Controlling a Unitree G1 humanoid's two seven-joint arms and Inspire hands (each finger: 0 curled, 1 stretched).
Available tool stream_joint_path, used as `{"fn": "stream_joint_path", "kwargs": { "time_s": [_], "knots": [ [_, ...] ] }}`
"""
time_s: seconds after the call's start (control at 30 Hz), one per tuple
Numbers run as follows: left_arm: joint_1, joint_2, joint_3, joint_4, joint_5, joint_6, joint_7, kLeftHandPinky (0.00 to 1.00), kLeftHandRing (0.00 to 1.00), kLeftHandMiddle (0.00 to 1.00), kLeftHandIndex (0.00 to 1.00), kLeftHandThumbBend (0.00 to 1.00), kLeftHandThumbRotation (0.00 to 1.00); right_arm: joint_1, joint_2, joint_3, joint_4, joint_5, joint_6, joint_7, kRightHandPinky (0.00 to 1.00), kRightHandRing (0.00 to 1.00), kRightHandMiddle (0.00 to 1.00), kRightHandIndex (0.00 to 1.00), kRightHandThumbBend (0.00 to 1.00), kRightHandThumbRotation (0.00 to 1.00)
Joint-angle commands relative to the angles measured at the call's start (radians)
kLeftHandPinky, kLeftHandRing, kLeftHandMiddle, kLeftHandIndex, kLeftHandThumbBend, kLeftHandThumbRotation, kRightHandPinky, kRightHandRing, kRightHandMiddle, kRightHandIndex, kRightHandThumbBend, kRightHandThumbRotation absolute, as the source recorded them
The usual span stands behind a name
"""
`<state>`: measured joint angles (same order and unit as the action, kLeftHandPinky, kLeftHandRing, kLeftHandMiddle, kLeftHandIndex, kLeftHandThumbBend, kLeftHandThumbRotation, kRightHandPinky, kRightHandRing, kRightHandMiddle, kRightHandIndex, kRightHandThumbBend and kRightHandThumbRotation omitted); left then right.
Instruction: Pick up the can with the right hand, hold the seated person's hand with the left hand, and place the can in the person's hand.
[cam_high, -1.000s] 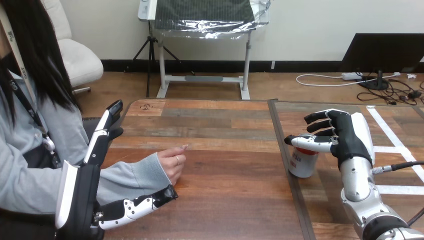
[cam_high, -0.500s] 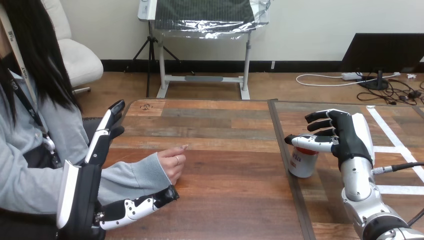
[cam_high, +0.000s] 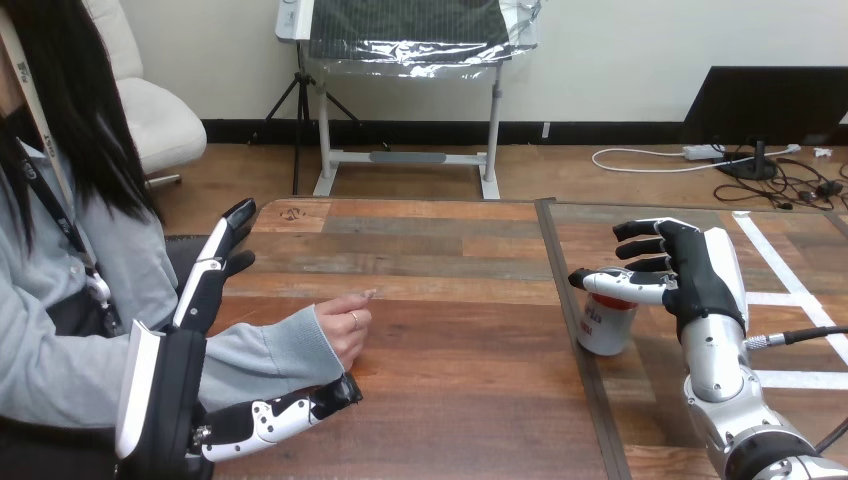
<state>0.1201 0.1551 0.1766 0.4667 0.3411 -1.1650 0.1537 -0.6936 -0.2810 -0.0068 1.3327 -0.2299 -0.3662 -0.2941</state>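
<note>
Can (cam_high: 605, 328) — likely light, rigid, slick; grasp mid-wall. Right hand (cam_high: 695, 275) at its top, grip — cannot tell; left hand (cam_high: 170, 390) open, nine o'clock.

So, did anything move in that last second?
Hardly. The left hand crept slightly to the right beside the person's forearm, fingers straight, holding nothing. The right hand at the can, the can itself and the person's hand stayed put.
</note>
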Motion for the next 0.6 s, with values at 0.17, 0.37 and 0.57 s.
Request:
{"fn": "stream_joint_path", "kwargs": {
  "time_s": [0.17,0.37,0.57],
  "knots": [
    [-0.04,0.024,-0.009,0.0,-0.03,-0.025,0.009,0.85,0.92,0.94,0.92,1.0,0.43,-0.023,0.006,-0.017,-0.054,0.024,-0.029,0.012,0.58,0.65,0.68,0.71,0.94,0.0],
    [-0.04,0.028,-0.01,0.0,-0.036,-0.025,0.007,0.85,0.93,0.94,0.93,1.0,0.43,-0.013,0.012,-0.028,-0.054,0.043,-0.033,0.031,0.6,0.68,0.71,0.75,0.96,0.03],
    [-0.041,0.034,-0.011,0.003,-0.044,-0.03,0.006,0.85,0.93,0.94,0.93,1.0,0.44,-0.002,0.018,-0.04,-0.055,0.065,-0.04,0.054,0.64,0.72,0.75,0.78,0.97,0.03]
  ]
}}
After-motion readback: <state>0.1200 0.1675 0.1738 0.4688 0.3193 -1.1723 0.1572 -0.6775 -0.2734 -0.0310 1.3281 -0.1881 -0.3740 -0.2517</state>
